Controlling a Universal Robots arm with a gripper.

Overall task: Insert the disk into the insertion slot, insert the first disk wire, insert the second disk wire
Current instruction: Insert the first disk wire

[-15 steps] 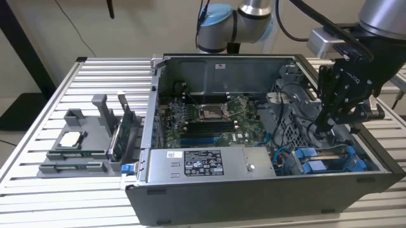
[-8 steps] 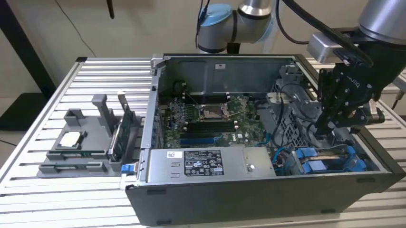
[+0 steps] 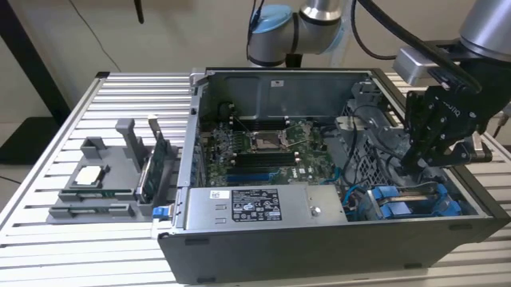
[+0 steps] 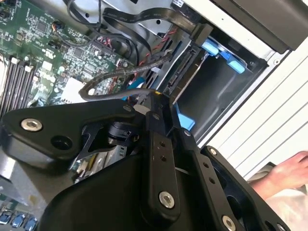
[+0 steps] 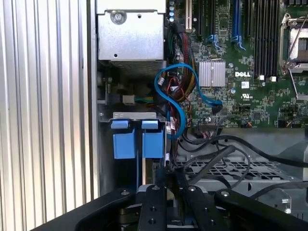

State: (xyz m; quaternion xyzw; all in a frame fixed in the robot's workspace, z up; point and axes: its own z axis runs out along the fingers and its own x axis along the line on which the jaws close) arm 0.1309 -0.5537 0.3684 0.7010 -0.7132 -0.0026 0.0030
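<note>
My black gripper (image 3: 415, 164) hangs low inside the open computer case, above the dark drive cage (image 3: 471, 206) at the exterior view's right. Blue carrier frames (image 3: 399, 202) sit in the cage, and their two blue tabs (image 5: 138, 139) lie side by side in the first wrist view. In the second wrist view the disk (image 4: 185, 67) rests in its bay, edged by the blue frame (image 4: 216, 50). A black sleeved disk wire (image 4: 103, 82) loops to my fingertips, and the gripper (image 4: 153, 98) looks shut on its end. The gripper (image 5: 171, 187) stands just behind the blue tabs.
The motherboard (image 3: 264, 149) and the grey power supply (image 3: 264, 203) fill the case's middle. Blue and black cables (image 5: 173, 96) tangle beside the cage. A grey fixture (image 3: 104, 179) with green cards stands on the slatted table at the exterior view's left. A person's hand (image 4: 288, 168) is nearby.
</note>
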